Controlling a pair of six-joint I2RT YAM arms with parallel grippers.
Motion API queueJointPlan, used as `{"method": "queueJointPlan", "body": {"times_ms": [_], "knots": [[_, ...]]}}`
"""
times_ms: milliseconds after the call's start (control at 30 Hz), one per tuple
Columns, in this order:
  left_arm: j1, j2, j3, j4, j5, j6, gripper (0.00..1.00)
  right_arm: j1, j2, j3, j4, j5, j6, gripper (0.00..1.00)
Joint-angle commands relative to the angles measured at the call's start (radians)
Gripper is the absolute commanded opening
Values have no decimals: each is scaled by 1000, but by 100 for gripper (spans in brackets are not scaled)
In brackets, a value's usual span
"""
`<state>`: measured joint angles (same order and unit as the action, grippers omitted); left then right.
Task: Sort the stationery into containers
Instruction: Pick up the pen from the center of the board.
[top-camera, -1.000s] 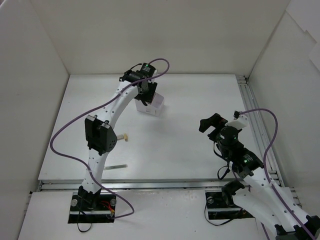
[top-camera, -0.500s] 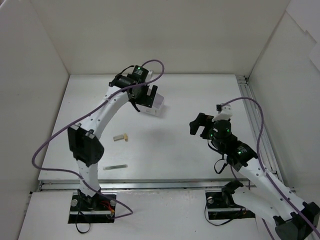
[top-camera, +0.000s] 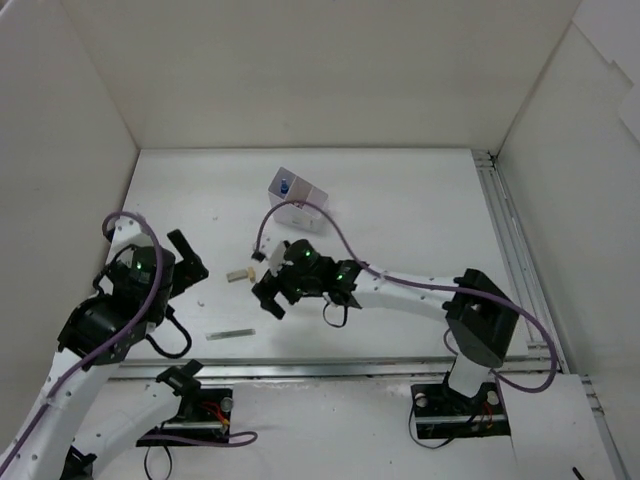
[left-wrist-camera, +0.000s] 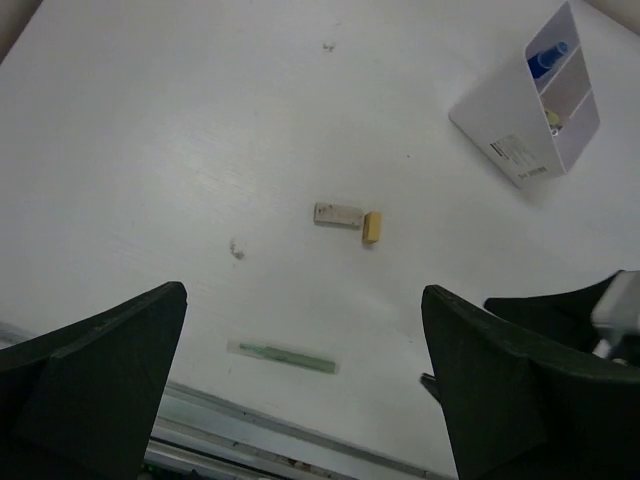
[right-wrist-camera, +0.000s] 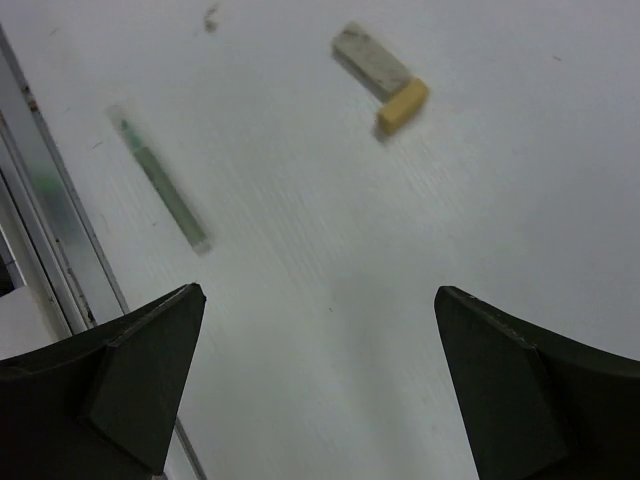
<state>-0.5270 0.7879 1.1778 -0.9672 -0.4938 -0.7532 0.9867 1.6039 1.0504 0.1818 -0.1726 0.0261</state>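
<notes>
The white compartmented container (top-camera: 297, 200) stands at the back middle of the table; a blue-labelled tube (left-wrist-camera: 548, 58) lies in its end compartment. A tan eraser-like block (top-camera: 238, 274) with a yellow end piece (left-wrist-camera: 372, 226) lies loose on the table, and a thin green pen (top-camera: 231, 334) rests near the front rail. My left gripper (top-camera: 190, 275) hovers open at the near left, empty, looking down on the pen (left-wrist-camera: 285, 355) and the block (left-wrist-camera: 337, 214). My right gripper (top-camera: 265, 282) is open and empty just right of the block (right-wrist-camera: 372, 58), with the pen (right-wrist-camera: 160, 180) beyond its left finger.
A metal rail (top-camera: 300, 368) runs along the table's front edge and another (top-camera: 505, 240) along the right side. White walls close in the table on three sides. The right arm's long white link (top-camera: 400, 290) stretches low across the middle.
My left arm has drawn back from the container to the near left, its jaws opening. My right arm has swung from the right side across to the block.
</notes>
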Motion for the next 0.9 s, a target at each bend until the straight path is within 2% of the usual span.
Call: {"method": "queueJointPlan", "body": {"times_ms": [0,67,200,433,533,700,767,867], "knots": [[-1,-18,-39,-149,-137,-262,100,94,125,163,84,-139,-178,98],[-1,-53,-55,-150,-131,-294,100,131,230,250,76,-143,-245,98],[-1,-127,-105,-97,-91,-268,100,213,378,390,1,-55,-325,98],[-1,-171,-112,-142,-101,-334,100,268,520,534,-39,-21,-379,98],[-1,-196,-124,-151,-120,-351,100,279,583,583,-47,-7,-390,92],[-1,-203,-129,-145,-114,-345,100,274,643,615,-42,10,-384,91],[-1,-207,-130,-146,-114,-347,100,270,654,615,-35,9,-374,85],[-1,-210,-130,-145,-115,-347,100,262,662,597,-16,4,-348,67]]}}
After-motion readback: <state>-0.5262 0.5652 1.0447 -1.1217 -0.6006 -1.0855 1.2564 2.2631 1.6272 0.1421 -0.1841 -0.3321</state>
